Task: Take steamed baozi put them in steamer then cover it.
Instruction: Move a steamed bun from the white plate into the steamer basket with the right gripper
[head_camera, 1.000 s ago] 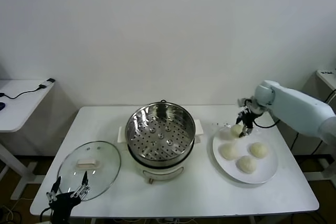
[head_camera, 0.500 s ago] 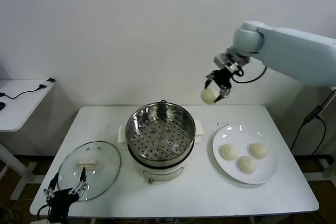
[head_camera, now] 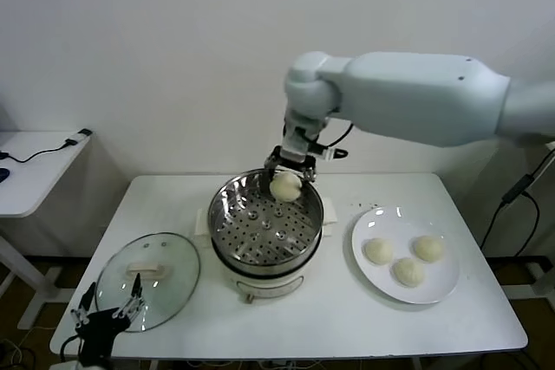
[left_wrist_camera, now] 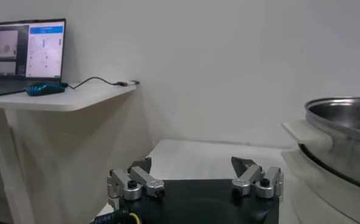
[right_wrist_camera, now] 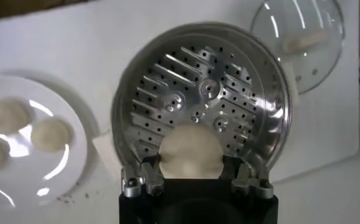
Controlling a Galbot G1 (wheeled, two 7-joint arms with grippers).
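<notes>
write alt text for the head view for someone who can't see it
The right claw holds a round cream-white steamed bun over the shiny round stainless-steel steamer pot at the centre of a white table. Three more buns sit on a flat white plate to its right; a clear glass lid lies left, near the idle left claw.

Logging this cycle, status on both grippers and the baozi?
Right gripper shut on one baozi, above the steamer. Left gripper open, parked by the glass lid. Three baozi on the plate. Steamer tray unobstructed.
</notes>
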